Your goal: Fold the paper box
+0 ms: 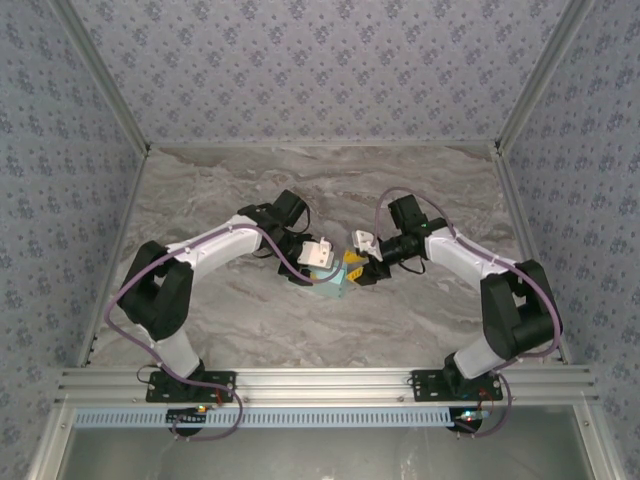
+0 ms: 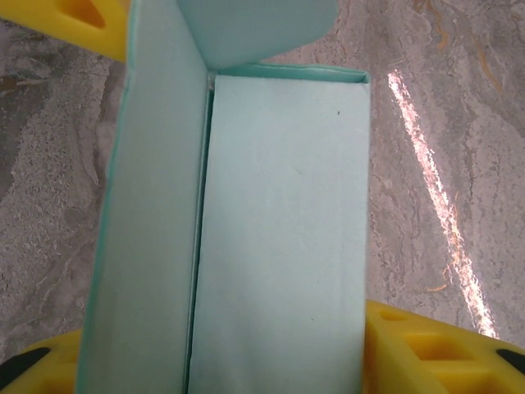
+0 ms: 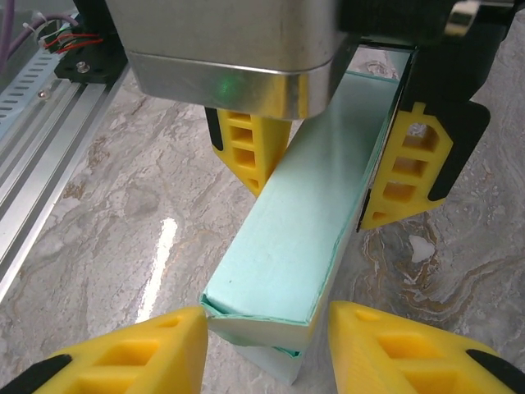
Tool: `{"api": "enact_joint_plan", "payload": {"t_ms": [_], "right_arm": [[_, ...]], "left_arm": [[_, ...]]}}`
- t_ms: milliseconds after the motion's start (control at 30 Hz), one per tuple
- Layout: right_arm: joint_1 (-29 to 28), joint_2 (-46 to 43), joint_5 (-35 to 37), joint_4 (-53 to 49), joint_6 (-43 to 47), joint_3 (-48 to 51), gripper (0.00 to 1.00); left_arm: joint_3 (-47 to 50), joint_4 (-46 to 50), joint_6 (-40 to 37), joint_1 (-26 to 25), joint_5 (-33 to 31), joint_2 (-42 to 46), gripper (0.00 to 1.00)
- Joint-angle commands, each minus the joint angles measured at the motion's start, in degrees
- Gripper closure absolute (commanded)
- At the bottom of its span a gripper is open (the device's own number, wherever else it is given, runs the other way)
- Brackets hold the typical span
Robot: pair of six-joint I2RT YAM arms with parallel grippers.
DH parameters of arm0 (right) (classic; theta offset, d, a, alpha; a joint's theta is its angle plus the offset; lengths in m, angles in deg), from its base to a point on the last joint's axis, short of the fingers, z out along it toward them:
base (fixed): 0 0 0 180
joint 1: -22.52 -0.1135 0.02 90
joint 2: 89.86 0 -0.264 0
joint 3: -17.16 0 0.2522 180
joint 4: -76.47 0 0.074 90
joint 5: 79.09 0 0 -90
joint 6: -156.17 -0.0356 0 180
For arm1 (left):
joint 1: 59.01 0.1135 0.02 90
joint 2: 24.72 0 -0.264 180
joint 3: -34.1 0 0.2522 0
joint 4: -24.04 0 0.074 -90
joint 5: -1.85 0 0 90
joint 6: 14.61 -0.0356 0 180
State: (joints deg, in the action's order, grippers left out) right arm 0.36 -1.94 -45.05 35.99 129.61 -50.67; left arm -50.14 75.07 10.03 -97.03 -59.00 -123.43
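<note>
from above, my two arms meet over the middle of the desk (image 1: 230,190). the paper box (image 1: 330,287) lies there between my left end effector (image 1: 325,268) and my right end effector (image 1: 358,270), largely covered by them, so its outline is hard to read. through the left wrist camera the box runs lengthwise straight away from me, its near part sitting between my left fingers (image 2: 426,357). a long seam runs down it and a rounded flap (image 2: 254,29) stands up at the far end; the near end is cut off by the frame. through the right wrist camera the same long axis points from my right fingers (image 3: 123,357) to the left end effector, which is clamped on the box's two long sides. my right jaws are open and very close to the end nearest them, but i cannot tell whether they bracket it or stop just short of it. i judge the coming move turns on this: each end of the box lies right at one end effector. the card layers at the right-hand end are blurred and partly cut off.
</note>
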Motion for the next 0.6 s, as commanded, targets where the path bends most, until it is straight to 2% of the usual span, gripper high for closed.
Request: {"api": "enact_joint_plan", "payload": {"t_ms": [0,200,567], "right_arm": [[-0.7,0.4,-0.2,2.7,-1.3,-0.3,0.58],[-1.1,-0.3,0.9,6.6,-2.2,1.1,0.61],[-2.4,-1.1,3.8,0.4,1.4,1.9,0.61]], "left_arm": [[-0.8,1.2,-0.3,-0.3,1.9,-1.2,0.48],[-0.5,1.2,-0.2,-0.3,1.5,-0.8,0.48],[0.4,-0.1,0.0,-0.3,0.7,-0.6,0.50]]}}
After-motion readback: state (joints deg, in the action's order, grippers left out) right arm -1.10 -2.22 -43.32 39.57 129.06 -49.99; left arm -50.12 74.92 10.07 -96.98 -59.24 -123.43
